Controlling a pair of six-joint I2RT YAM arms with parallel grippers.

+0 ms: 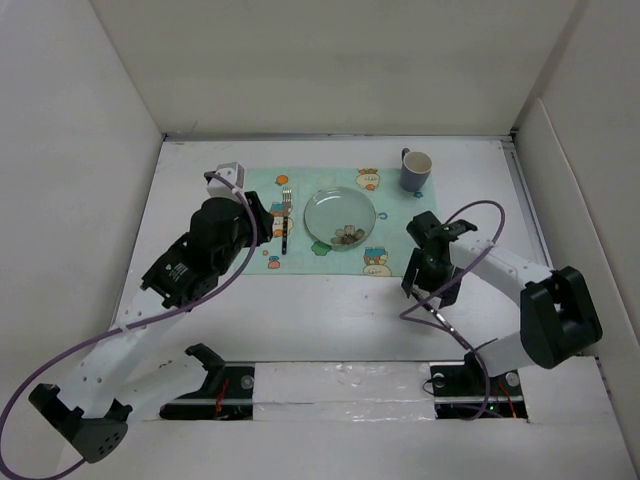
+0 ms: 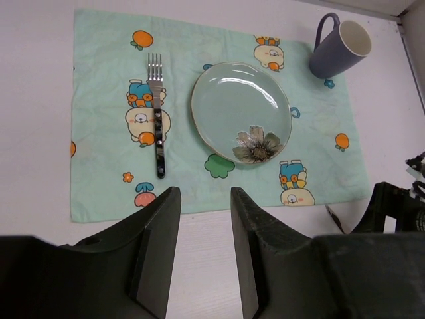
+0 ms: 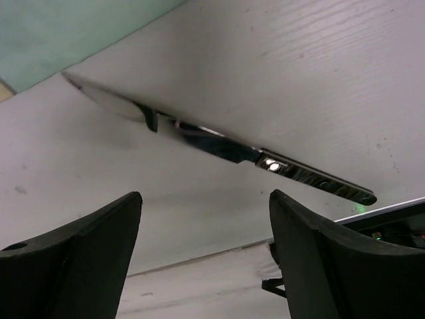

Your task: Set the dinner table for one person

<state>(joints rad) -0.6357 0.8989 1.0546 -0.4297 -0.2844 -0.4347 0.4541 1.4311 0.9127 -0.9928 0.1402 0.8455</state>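
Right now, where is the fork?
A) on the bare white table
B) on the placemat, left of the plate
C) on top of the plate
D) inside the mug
B: the fork lies flat on the mint-green placemat, just left of the plate and not touching it.

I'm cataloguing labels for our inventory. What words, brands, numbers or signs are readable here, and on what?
No text can be read in any view.
On the left arm, the black housing has small white print that is too small to read.
The placemat, plate and mug show only pictures or plain surfaces, no words.
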